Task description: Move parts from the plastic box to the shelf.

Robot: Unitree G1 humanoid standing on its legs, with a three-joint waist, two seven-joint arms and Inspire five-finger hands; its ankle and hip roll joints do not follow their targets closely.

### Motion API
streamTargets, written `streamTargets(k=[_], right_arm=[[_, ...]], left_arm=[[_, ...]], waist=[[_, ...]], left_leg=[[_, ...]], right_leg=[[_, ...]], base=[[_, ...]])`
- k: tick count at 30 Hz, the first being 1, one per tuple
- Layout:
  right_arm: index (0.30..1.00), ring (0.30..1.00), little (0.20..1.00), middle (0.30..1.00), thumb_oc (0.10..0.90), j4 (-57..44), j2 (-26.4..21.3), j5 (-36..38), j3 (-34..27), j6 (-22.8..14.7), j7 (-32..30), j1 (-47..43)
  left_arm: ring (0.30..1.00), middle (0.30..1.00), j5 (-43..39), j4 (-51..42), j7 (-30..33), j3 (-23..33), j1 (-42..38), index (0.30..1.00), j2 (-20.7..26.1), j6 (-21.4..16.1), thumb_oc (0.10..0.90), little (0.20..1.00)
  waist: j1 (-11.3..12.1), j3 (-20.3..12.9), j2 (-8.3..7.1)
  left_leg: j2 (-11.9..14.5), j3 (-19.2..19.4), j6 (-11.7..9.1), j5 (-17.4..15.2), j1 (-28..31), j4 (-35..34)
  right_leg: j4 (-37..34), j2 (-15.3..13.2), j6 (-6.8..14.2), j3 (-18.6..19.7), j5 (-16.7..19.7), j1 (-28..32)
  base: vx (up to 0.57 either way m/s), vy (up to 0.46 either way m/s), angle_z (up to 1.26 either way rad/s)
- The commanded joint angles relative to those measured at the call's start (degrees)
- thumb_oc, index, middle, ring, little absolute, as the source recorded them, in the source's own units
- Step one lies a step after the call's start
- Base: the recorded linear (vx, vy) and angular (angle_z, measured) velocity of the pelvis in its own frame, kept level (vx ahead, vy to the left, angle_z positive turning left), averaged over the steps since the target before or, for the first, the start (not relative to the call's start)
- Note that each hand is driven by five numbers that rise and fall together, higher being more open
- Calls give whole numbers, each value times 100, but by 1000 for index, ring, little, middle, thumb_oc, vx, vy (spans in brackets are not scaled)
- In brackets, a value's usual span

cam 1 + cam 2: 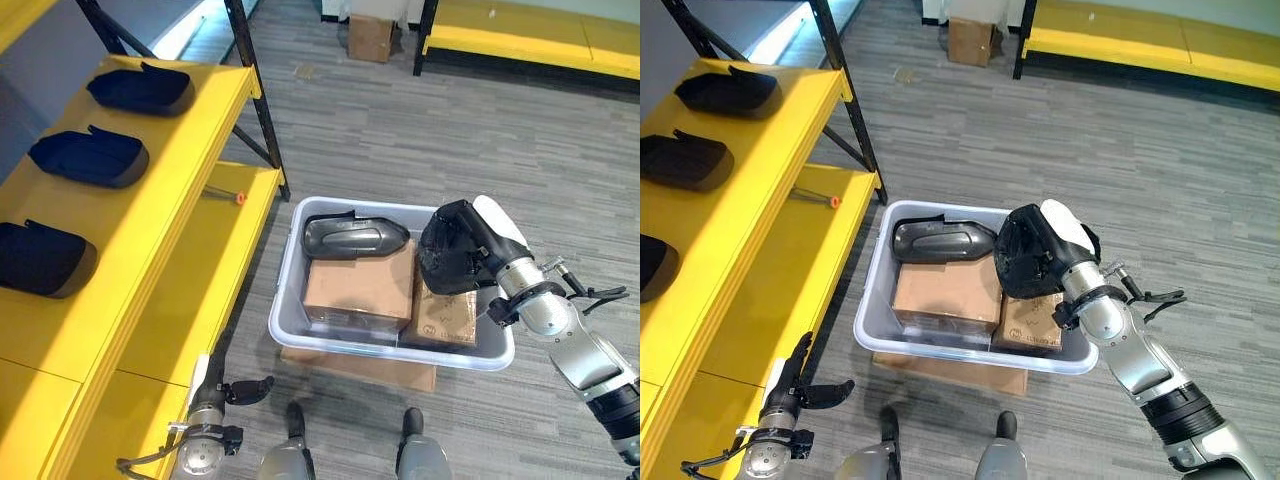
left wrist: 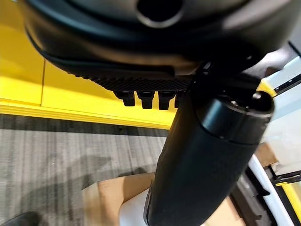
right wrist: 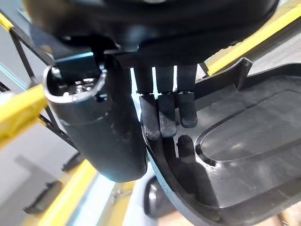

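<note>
A grey plastic box (image 1: 284, 290) stands on the floor beside the yellow shelf (image 1: 190, 150). One black moulded part (image 1: 355, 237) lies in it at the far side, on top of a cardboard carton (image 1: 360, 288). My right hand (image 1: 500, 235) is over the box's right half, shut on a second black part (image 1: 447, 255). In the right wrist view its fingers (image 3: 167, 115) curl over the rim of that part (image 3: 244, 136). Three black parts (image 1: 90, 158) lie on the shelf's middle level. My left hand (image 1: 795, 385) hangs low by the shelf's front edge, open.
A smaller carton (image 1: 445, 318) fills the box's right side, and flat cardboard (image 1: 370, 368) lies under the box. An orange-tipped tool (image 1: 240, 198) rests on the lower shelf level. A black shelf post (image 1: 262, 120) stands near the box. Far back are a cardboard box (image 1: 370, 38) and another yellow rack (image 1: 530, 40).
</note>
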Motion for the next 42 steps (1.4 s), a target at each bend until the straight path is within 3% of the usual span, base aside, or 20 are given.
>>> streamTargets(k=[1, 17, 23, 42], right_arm=[[300, 300, 300, 300, 400, -324, -263, -440, 6, -495, -55, -1181], [300, 300, 300, 300, 400, 108, 106, -1314, 1227, -669, 409, -1764], [300, 300, 300, 300, 400, 232, 186, -1432, 1399, -692, 436, -1851], [300, 300, 300, 300, 400, -105, -415, -1591, 719, -810, 500, -824]], left_arm=[[1000, 1000, 337, -419, 301, 312, -174, 1000, 355, -516, 900, 1000], [1000, 1000, 438, -423, 433, 261, -443, 1000, 551, -651, 900, 1000], [1000, 1000, 415, -447, 442, 298, -452, 1000, 549, -693, 900, 1000], [1000, 1000, 405, -494, 454, 436, -448, 1000, 533, -731, 900, 1000]], waist=[[154, 69, -268], [220, 676, -288], [264, 803, -311], [179, 951, -373]], left_leg=[[119, -189, 189, -314, 158, 92], [250, -144, 88, -58, -156, -96], [273, -174, 64, 12, -251, -150], [287, -179, 56, 5, -340, -220]], right_leg=[[275, 14, -167, -329, 308, -383], [394, 145, -178, -285, 367, -909], [443, 150, -189, -349, 367, -1021], [526, 189, -204, -345, 355, -1246]], base=[[-72, -14, 2], [-33, -10, 0], [-14, -11, 1], [-1, -3, 1]])
